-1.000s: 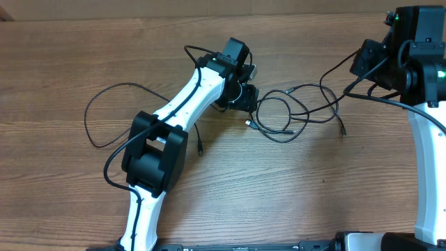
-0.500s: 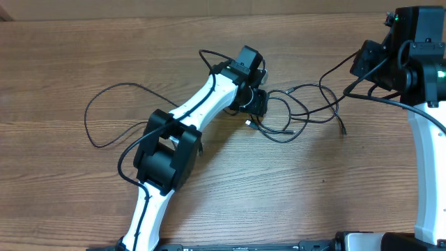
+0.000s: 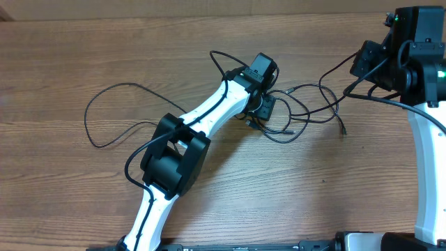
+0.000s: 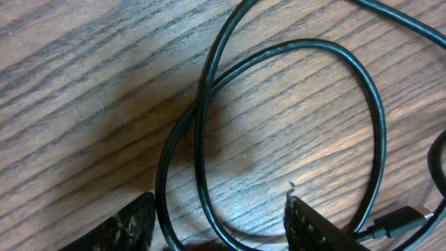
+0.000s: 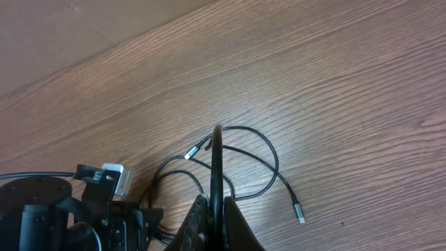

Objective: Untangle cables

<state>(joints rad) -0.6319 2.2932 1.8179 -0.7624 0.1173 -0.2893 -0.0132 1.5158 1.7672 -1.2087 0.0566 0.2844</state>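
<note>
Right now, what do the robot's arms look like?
Both arms are white tubes with chunky black joints. The left arm has a thick black wire along it and speckled black fingers. The right arm shows small green lights.

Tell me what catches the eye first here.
The left pincer, open, hangs low over the knot of cables in the middle, its fingers straddling two crossed strands. The right pincer, at far right, is shut on one strand lifted off the table.
</note>
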